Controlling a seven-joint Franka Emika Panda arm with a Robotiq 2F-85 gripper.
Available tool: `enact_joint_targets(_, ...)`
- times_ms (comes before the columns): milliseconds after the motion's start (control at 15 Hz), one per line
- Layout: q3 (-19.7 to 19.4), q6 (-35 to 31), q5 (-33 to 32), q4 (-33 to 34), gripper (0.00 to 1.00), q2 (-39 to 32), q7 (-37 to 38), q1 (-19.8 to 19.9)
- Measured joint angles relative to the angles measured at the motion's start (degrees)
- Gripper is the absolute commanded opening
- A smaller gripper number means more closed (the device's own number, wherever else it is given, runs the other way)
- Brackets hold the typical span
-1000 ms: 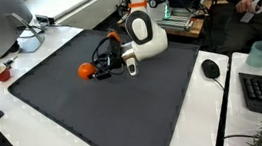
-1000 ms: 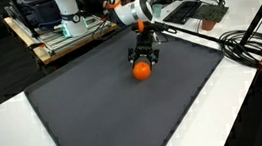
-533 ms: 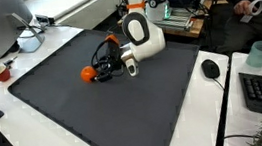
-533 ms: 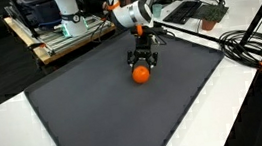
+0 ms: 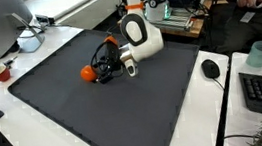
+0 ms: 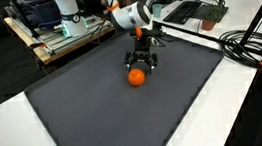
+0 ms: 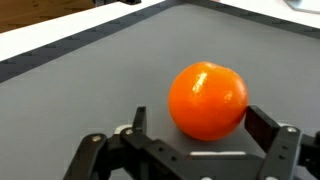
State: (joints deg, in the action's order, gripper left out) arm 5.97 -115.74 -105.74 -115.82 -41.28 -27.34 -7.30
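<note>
Rolled a little nearer since a second ago, the orange [image 6: 135, 78] rests on the dark mat [image 6: 96, 118], right of its middle. The gripper [image 6: 141, 68] straddles it, fingers [image 7: 265, 127] spread apart, not clamping.

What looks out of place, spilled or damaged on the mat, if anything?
Nothing stands out. The orange is whole and lies on the flat, unwrinkled mat, just in front of the open gripper. No spill or tear shows in any view.
</note>
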Motion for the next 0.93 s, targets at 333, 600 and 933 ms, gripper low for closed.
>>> enact_joint_targets(333, 0.76, 0.03, 5.53, -2.90, 1.00, 2.97, -1.99, -0.07)
enact_joint_targets(600, 3.15, -4.18, 9.46, -12.67, 1.00, 12.83, -6.32, 0.00)
enact_joint_targets(933, 5.24, -21.16, 8.53, -27.17, 1.00, 28.45, -7.29, 0.05)
